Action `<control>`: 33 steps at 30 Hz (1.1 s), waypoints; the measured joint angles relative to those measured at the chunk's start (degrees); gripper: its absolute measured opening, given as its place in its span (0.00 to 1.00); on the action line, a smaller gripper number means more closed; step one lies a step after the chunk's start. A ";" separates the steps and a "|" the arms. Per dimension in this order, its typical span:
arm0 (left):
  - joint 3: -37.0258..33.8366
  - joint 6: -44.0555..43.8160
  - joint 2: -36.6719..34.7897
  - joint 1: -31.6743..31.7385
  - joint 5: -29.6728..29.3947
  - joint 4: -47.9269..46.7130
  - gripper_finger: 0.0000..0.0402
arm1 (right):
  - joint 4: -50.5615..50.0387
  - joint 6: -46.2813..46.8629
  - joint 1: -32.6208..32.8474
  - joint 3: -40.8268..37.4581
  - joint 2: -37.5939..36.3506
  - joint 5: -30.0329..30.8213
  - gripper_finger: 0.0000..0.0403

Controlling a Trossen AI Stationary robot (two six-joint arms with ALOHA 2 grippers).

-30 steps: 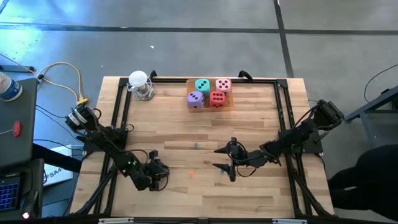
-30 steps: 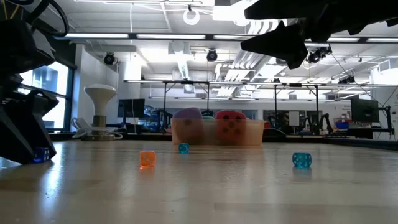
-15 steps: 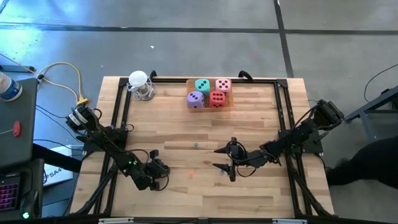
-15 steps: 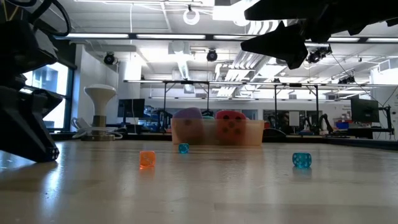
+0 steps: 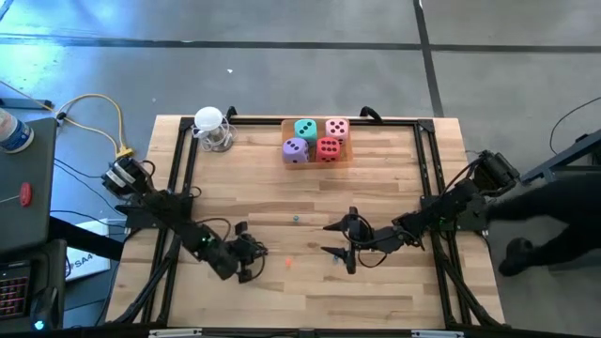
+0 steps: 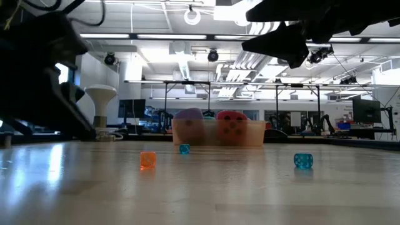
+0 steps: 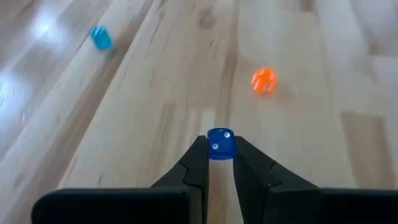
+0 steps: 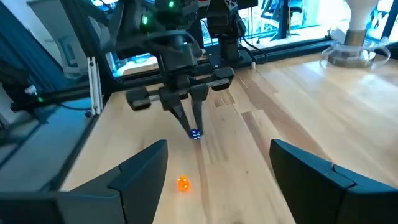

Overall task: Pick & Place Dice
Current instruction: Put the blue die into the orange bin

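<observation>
Dice [image 5: 316,139] in far tray [image 5: 349,156]; left end effector [image 7: 220,154] clamped on small blue die [image 7: 219,142]; right end effector [image 5: 337,239] apart.

You have four soft dice sitting upright and packed two by two at the table's far edge: teal die [image 5: 305,130] beside pink die [image 5: 337,129], purple die [image 5: 296,149] beside red die [image 5: 328,148].

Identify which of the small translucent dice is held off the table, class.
The small blue die: it is pinched between the left gripper fingers, while the orange die and the teal ones lie loose on the wood.
</observation>
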 joint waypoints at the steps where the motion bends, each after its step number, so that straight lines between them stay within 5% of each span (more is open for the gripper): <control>1: 0.37 1.67 -0.69 0.80 1.17 -0.01 0.10 | 0.02 -0.97 -0.08 0.00 0.00 0.33 0.68; 8: 2.77 18.38 -8.23 13.13 6.08 0.01 0.10 | 0.14 -2.51 -2.09 0.00 0.00 6.06 0.68; 17: 7.29 30.58 -13.91 41.66 12.39 -0.01 0.10 | 2.19 -11.06 -5.44 -0.02 -0.02 5.96 0.68; 24: 21.36 33.09 -3.90 61.59 27.06 -8.55 0.10 | 2.17 -13.96 -6.18 -0.02 -0.02 5.75 0.68; 33: 31.28 36.23 6.25 68.00 25.03 -13.04 0.12 | 1.11 -15.93 -6.00 -0.02 -0.02 5.63 0.68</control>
